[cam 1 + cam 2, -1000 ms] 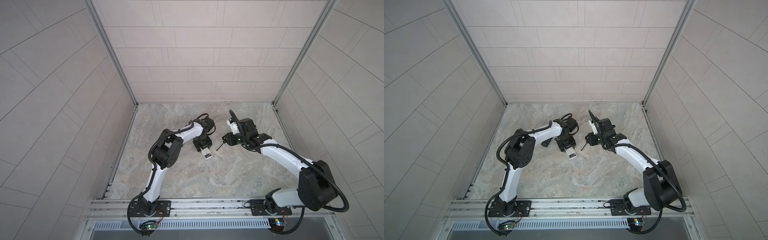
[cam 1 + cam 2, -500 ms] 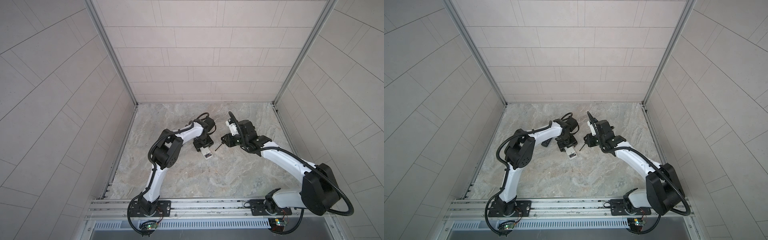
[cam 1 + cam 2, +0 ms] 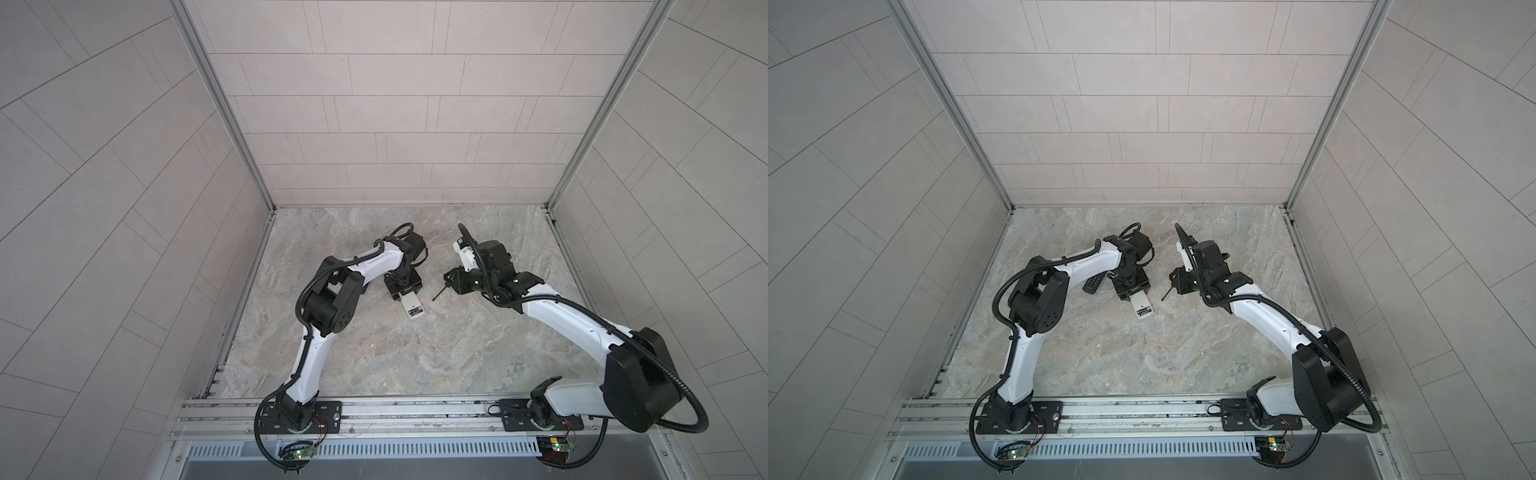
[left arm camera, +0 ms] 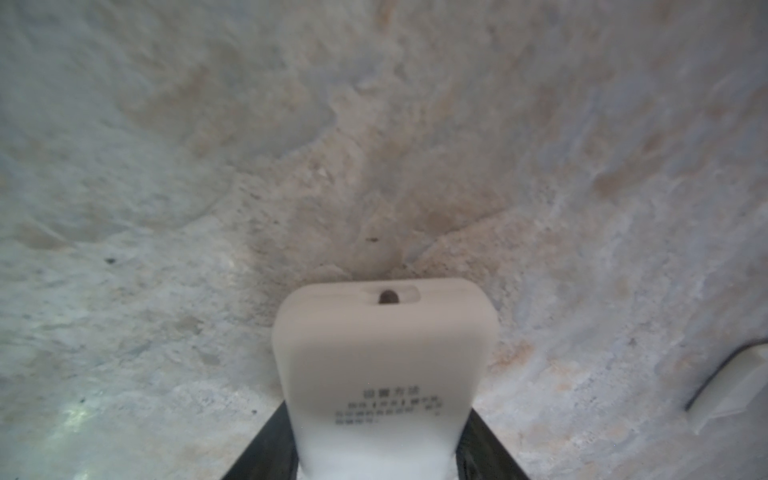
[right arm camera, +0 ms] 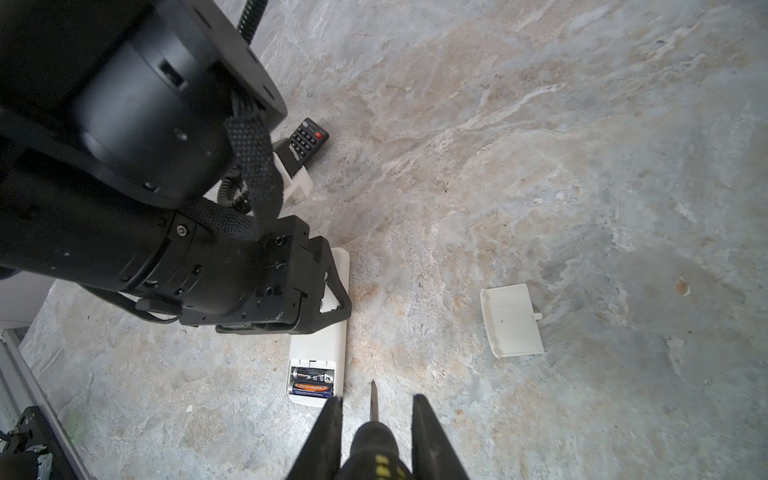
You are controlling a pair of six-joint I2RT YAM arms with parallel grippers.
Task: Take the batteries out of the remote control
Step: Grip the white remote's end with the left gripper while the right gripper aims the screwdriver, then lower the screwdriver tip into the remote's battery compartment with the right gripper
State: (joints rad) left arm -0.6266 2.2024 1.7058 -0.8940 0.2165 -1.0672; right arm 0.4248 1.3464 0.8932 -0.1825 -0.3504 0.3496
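Near the middle of the worktop (image 3: 395, 357): clamps the white remote (image 3: 413, 309) flat with the left gripper (image 4: 378, 409), part open across its width. Keeps both batteries (image 5: 313, 388) seated in the uncovered bay. Carries the screwdriver (image 5: 374, 451) in the right gripper (image 5: 376, 399), nearly closed on its handle, nearer the remote than a second ago; likely about to pry.

Right wrist view: lower battery (image 5: 312, 389) in the white remote (image 5: 319, 349) has an orange label, reads roughly "FanLeapon". Upper battery (image 5: 312, 374): print too small to read. Left wrist view: four lines of dark print on the remote's back, CJK-looking, too blurred to read. Screwdriver (image 5: 376, 459) handle: yellow marks, illegible.
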